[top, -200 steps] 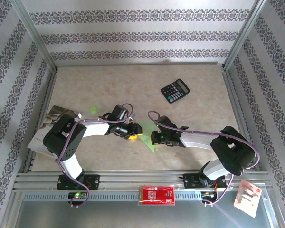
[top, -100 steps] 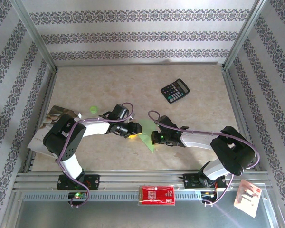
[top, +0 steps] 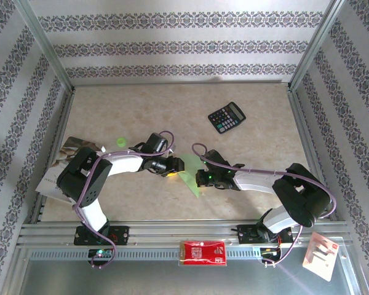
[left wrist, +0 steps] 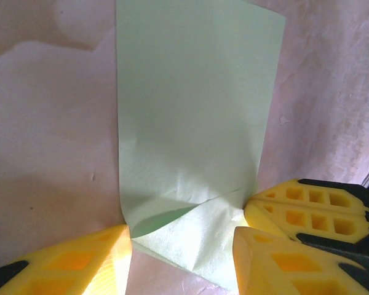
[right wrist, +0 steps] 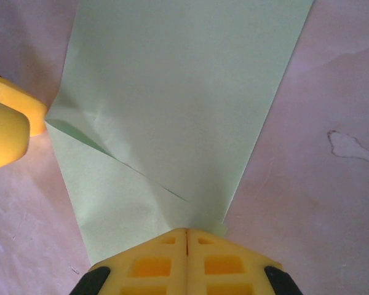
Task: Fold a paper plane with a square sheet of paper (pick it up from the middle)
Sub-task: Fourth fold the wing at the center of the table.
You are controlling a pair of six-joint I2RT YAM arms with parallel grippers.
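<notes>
left pincer (left wrist: 183,243) parted, right pincer (right wrist: 187,236) closed

- walls are off-white striped wallpaper with dark purple-grey floral bands: back wall (top: 184,46), left wall (top: 12,110), right wall (top: 357,110), all the same stuff
- bare silver aluminium corner posts (top: 44,46) lean up out of both back corners
- floor of the booth is a beige marbled tabletop (top: 172,110), which looks a bit pinkish up close
- ribbed silver metal rails (top: 184,232) run along the near edge, with a plain grey metal sheet (top: 141,276) in front
- lighting's soft and even, no hard shadows

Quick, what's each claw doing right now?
Left claw: open, fingers either side of the paper.
Right claw: shut, tips on the paper.
</notes>
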